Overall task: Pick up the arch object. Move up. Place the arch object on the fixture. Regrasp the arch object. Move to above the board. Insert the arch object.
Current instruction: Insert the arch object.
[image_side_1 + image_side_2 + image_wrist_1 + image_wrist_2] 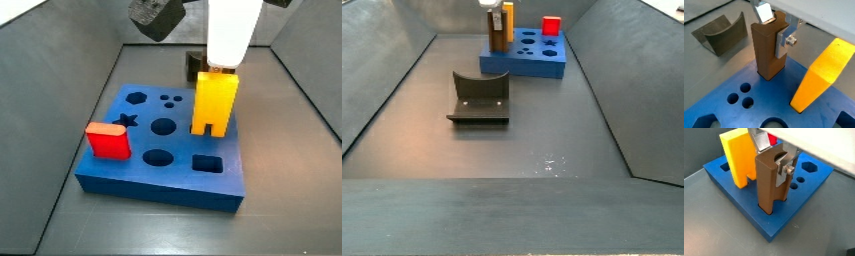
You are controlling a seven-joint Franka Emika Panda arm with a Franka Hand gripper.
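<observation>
The arch object [767,52] is a tall brown block with a curved cut-out in its top end. It stands upright with its lower end in a hole near the edge of the blue board [724,107]; both also show in a wrist view [767,185], [724,178]. My gripper [774,29] is shut on the arch's top end, one silver finger [784,42] on its side and the other at the cut-out. The dark fixture [721,32] stands on the floor just beyond the board's edge and shows in a side view [478,97]. In a side view the arch is hidden behind the yellow block.
A tall yellow notched block [821,75] stands in the board right beside the arch [214,100]. A red block [107,140] stands at another corner of the board [160,170]. Grey walls enclose the floor [516,150].
</observation>
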